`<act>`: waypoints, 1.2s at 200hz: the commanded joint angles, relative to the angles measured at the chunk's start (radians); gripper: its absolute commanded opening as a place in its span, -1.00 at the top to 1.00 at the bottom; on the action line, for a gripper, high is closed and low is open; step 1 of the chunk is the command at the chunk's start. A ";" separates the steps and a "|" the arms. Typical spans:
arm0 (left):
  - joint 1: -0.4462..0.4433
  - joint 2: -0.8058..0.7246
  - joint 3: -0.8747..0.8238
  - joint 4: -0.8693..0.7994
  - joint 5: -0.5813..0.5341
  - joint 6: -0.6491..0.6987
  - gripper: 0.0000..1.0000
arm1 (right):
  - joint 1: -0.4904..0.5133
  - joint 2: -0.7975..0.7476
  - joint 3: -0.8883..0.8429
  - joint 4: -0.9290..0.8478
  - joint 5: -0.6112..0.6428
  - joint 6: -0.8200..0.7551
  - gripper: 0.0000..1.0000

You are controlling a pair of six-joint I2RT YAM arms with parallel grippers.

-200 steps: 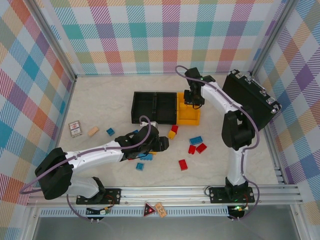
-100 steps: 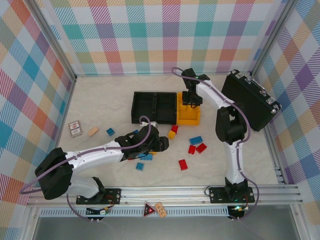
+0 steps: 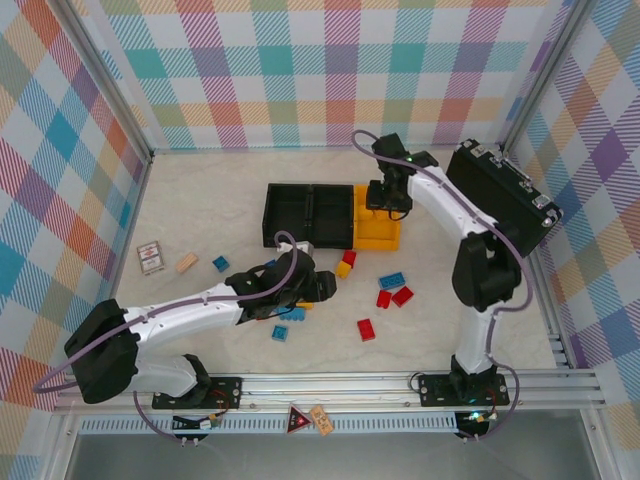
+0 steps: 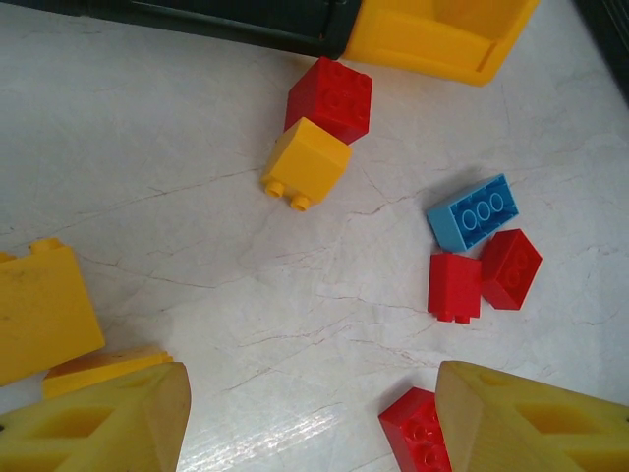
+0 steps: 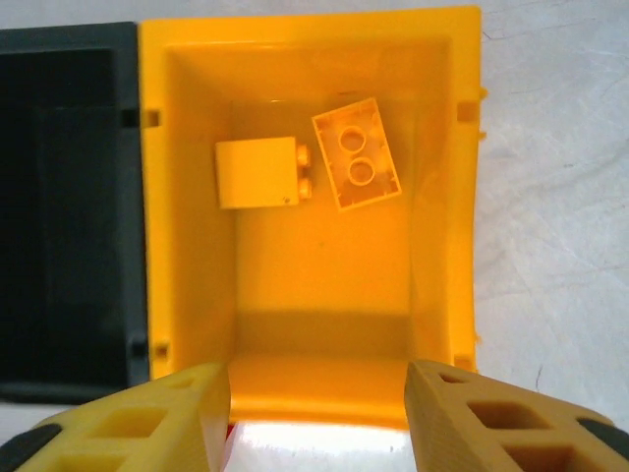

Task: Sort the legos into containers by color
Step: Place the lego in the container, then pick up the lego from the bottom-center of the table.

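My left gripper (image 4: 310, 433) (image 3: 322, 288) hovers open low over the table with bare surface between its jaws. A red lego (image 4: 418, 438) lies just inside its right finger, and yellow legos (image 4: 39, 310) lie by its left finger. Ahead lie a yellow lego (image 4: 307, 162), a red one (image 4: 331, 95), a blue one (image 4: 474, 211) and two more red ones (image 4: 455, 285). My right gripper (image 5: 316, 413) (image 3: 388, 207) is open and empty above the yellow container (image 5: 197, 246) (image 3: 377, 232). In that container rest two yellow legos (image 5: 257, 173) (image 5: 357, 154).
Two joined black containers (image 3: 308, 215) sit left of the yellow one. A large black case (image 3: 500, 200) stands at the right wall. A tan block (image 3: 187, 262), a small card (image 3: 150, 257) and blue legos (image 3: 221, 264) (image 3: 280, 332) lie beyond my left arm.
My right arm swung a little left and back while staying over the yellow container. The left arm has shifted only slightly.
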 commanded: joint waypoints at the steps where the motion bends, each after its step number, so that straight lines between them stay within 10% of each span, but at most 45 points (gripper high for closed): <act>1: -0.011 -0.022 -0.025 -0.032 -0.017 -0.015 -0.34 | 0.009 -0.107 -0.097 0.032 -0.031 0.022 -0.01; 136: -0.020 -0.099 -0.129 -0.047 0.059 -0.041 -0.33 | 0.178 -0.522 -0.683 0.075 -0.222 0.117 -0.11; 240: -0.056 -0.264 -0.254 -0.139 0.059 -0.113 -0.33 | 0.422 -0.367 -0.824 0.158 -0.250 0.212 -0.13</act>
